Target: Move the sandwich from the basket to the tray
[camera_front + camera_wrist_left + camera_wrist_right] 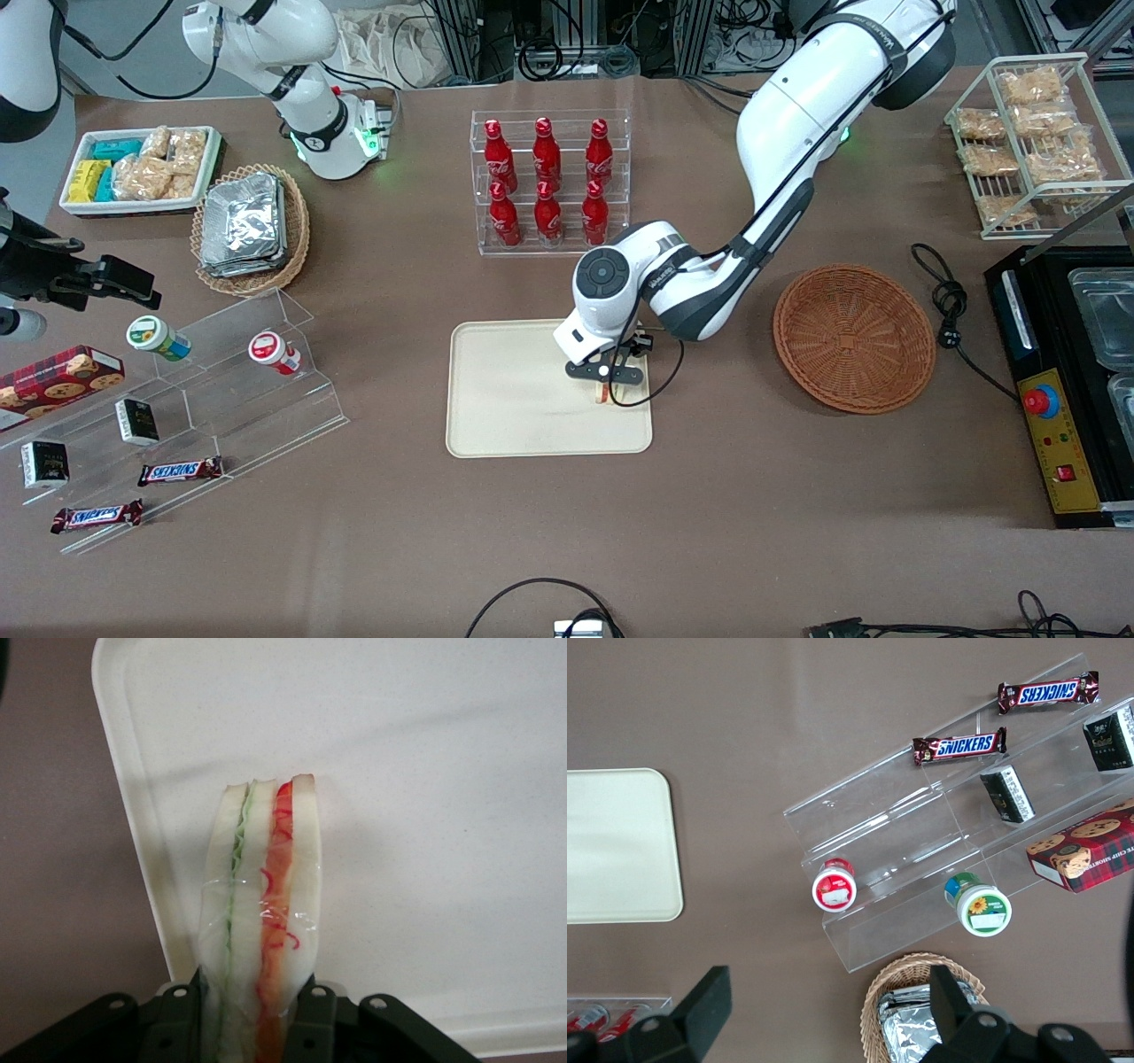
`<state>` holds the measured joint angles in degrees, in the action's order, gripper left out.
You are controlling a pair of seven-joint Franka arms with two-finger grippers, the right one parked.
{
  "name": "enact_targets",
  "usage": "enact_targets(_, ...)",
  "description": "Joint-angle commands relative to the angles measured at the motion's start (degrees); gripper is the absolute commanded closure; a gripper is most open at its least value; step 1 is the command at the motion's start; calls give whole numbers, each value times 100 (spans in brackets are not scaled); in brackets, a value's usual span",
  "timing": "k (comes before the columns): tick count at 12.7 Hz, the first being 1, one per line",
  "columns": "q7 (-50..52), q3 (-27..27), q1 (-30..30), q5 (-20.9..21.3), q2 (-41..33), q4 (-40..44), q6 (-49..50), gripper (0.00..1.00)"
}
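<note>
Your basket (854, 338) sits with nothing in it at about three o'clock from the tray (514, 416). The tray carries only what your gripper (608, 379) brings: it hangs over the tray's three-o'clock edge, fingers (312, 1019) clamped on the sandwich (261, 912). The wedge points down at the tray; whether it touches yet, you probably can't tell from here.

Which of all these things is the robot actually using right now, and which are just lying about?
In use:
- sandwich, clamped in the gripper over the tray
- tray
- basket, no sandwich in it

Lying about:
- cola bottles
- foil packets in a lighter basket
- Snickers bars
- cookie box
</note>
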<state>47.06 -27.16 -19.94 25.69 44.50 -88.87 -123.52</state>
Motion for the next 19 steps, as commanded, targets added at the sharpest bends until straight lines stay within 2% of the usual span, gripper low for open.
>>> enact_targets(1,155,35,-81,121,112,195,47,0)
enact_targets(4,163,26,-11,112,-28,221,65,0)
enact_targets(7,181,26,51,59,-152,677,415,0)
enact_targets(11,260,0,499,7,-423,1345,1040,0)
enact_targets(19,225,0,1447,-99,-1364,1355,1602,0)
